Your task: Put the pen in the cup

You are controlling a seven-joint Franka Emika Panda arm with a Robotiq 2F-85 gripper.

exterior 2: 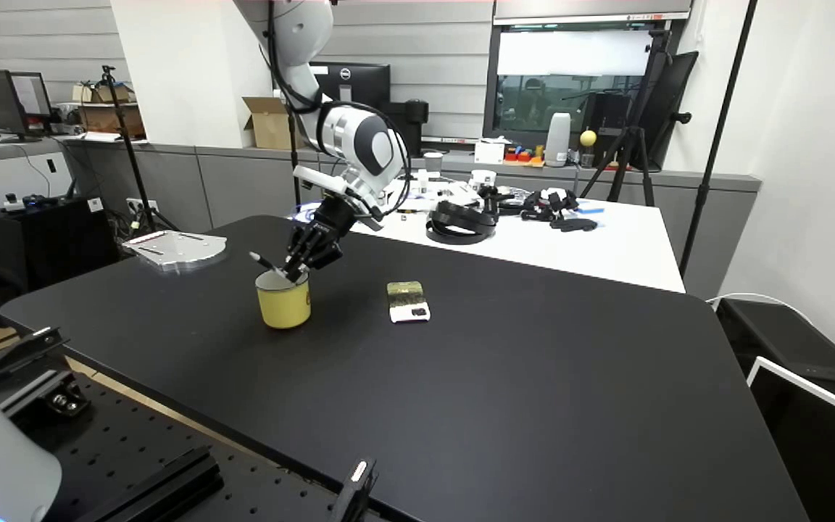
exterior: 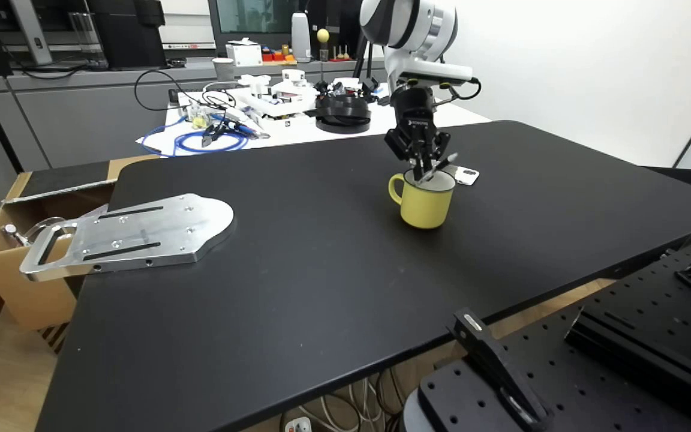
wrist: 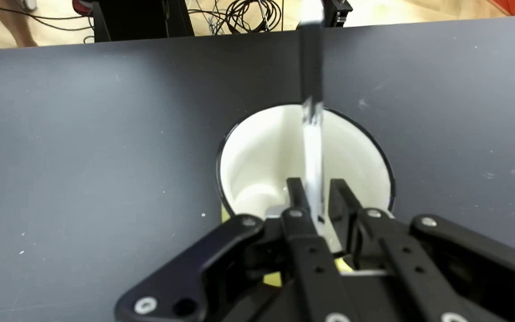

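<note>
Currently straddling lower part of tilted pen (wrist: 313, 118) with narrowly parted gripper (wrist: 316, 188) fingers at mouth of yellow cup (exterior: 426, 210); can't tell (even from wrist view) whether gripped or loose.

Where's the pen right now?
The pen is just right of centre in the wrist view, tilted at the mouth of the mug, its lower part between the gripper fingers. In both exterior views its upper end shows above the mug.
</note>
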